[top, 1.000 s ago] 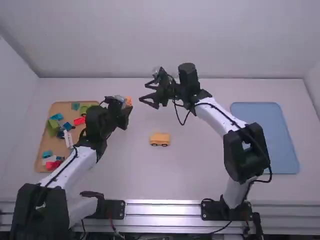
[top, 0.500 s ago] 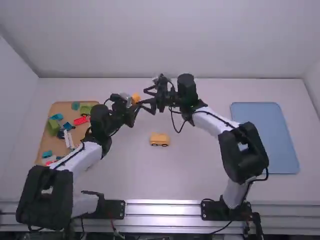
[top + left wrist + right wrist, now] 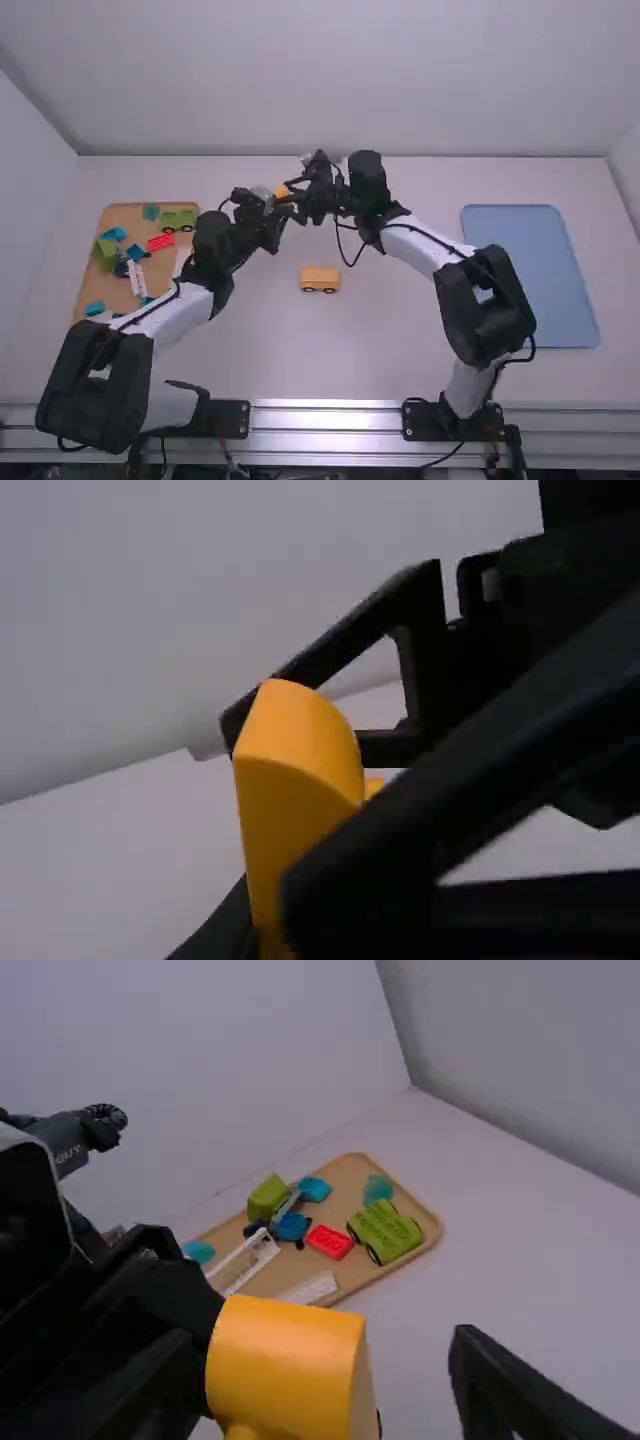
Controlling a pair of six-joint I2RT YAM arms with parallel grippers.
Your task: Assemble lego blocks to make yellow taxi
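The curved, glossy yellow plastic block [image 3: 282, 191] is gripped by the left gripper [image 3: 276, 205], above the table's far part. The right gripper [image 3: 288, 197] is closing, its fingers spread on both sides of the block. The yellow block-built car body with dark wheels [image 3: 320, 276] is seen on the white table [image 3: 400, 340], nearer the arm bases.
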